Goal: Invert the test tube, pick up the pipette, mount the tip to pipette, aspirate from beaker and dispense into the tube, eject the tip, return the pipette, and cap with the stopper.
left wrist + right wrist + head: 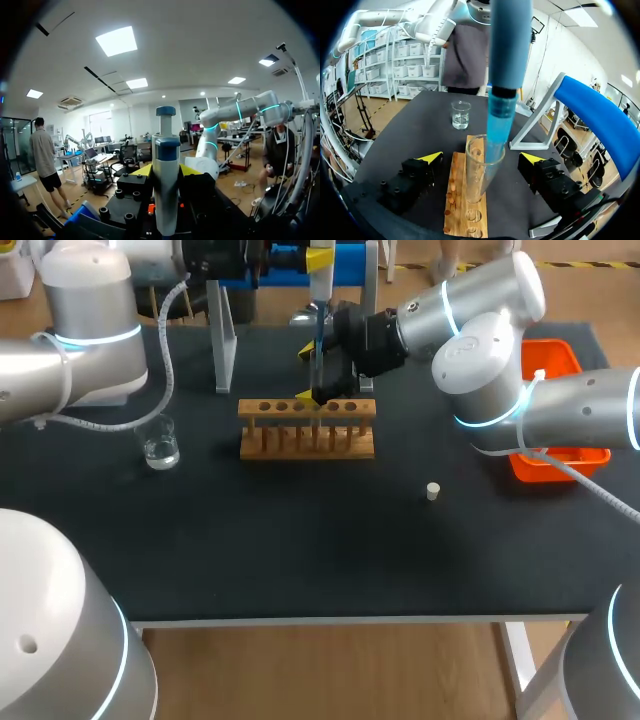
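Blue pipette tip (497,125) sits in the mouth of the test tube (479,172): the dispensing step, by my reading.

The glass tube stands upright in a hole of the wooden rack (457,200) near mid-table, with the tip's end just inside its rim. I cannot tell whether any liquid is in the tube. The pipette (166,175) hangs vertical above it, clenched in the left gripper (166,170), a yellow tip on either side of its body. The right gripper (482,157) straddles the tube with its fingers spread wide, touching nothing. Further out, the beaker (160,445) of clear liquid stands off the rack's left end. The white stopper (433,491) lies alone on the mat to the right, and an orange bin (560,360) sits at the right edge. The next move calls for a straight lift clear of the rim, then carrying the tip off for ejection, probably to the bin.
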Tool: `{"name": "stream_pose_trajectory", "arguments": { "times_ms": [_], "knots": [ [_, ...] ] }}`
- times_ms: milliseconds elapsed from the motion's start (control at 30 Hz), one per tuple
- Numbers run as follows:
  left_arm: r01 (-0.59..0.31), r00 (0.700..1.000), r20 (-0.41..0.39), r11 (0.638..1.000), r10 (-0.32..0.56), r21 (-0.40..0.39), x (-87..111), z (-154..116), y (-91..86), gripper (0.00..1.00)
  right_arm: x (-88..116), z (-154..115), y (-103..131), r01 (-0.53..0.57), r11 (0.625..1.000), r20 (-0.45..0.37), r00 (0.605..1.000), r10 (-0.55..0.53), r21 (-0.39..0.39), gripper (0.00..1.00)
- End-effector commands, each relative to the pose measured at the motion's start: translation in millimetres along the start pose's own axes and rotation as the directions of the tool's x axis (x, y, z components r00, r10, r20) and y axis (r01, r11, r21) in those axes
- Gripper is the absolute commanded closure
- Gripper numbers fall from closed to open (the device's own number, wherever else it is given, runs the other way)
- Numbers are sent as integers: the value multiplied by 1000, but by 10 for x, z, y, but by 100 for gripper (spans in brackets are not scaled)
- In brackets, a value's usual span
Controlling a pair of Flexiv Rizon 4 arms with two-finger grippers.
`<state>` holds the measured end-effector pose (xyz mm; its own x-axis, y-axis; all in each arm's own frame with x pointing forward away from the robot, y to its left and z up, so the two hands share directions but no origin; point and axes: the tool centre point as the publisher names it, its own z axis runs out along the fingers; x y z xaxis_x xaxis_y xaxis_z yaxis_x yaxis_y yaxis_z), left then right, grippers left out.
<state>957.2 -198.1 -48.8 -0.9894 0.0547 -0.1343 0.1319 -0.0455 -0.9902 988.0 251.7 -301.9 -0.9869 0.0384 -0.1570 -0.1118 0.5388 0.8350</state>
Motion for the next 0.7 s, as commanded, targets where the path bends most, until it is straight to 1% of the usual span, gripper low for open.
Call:
{"name": "stream_pose_trajectory", "arguments": {
  "times_ms": [33, 700],
  "knots": [
    [-5, 1000, -5, 1000, 5, -3, -6, -14, 14, 100, -7, -3, 3, 0, 1000, -2, 1000, 0, 3, 0],
    [-5, 1000, -8, 1000, 5, -3, -9, -43, 108, 100, -7, -3, 3, 0, 1000, -2, 1000, 0, 3, 0]
  ]
}}
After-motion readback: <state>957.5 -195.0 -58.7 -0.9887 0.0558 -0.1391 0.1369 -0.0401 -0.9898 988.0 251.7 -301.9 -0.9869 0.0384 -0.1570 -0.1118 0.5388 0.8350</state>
